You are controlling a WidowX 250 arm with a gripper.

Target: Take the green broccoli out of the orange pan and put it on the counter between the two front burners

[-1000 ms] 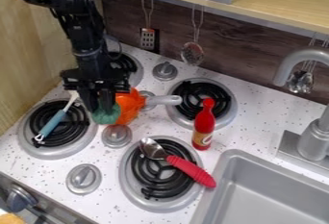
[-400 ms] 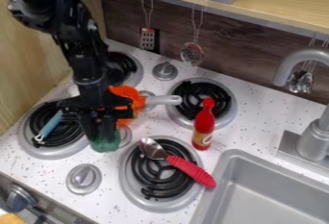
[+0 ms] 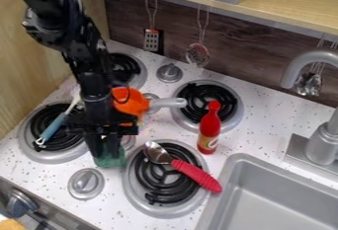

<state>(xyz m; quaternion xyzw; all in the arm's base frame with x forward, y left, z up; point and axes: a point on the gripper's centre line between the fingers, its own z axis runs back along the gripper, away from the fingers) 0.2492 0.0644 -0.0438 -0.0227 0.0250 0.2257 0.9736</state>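
Note:
My gripper (image 3: 107, 150) hangs low between the two front burners, shut on a green object (image 3: 111, 160) whose lower part shows below the fingers. Just behind the gripper is an orange pot (image 3: 131, 102) with a grey handle pointing right. A spoon with a red handle (image 3: 196, 175) lies across the front right burner (image 3: 165, 207). Standing right of that burner is a red bottle (image 3: 209, 129). A utensil with a blue handle (image 3: 54, 127) rests on the left burner (image 3: 47, 157).
The sink (image 3: 284, 199) and its faucet (image 3: 323, 135) are at the right. Stove knobs (image 3: 86, 183) stand up between the burners. Utensils hang on the back wall below a wooden shelf (image 3: 290, 2).
My gripper has moved toward the front edge of the stove with the green object, away from the orange pot. The spoon, bottle and blue-handled utensil stayed in place.

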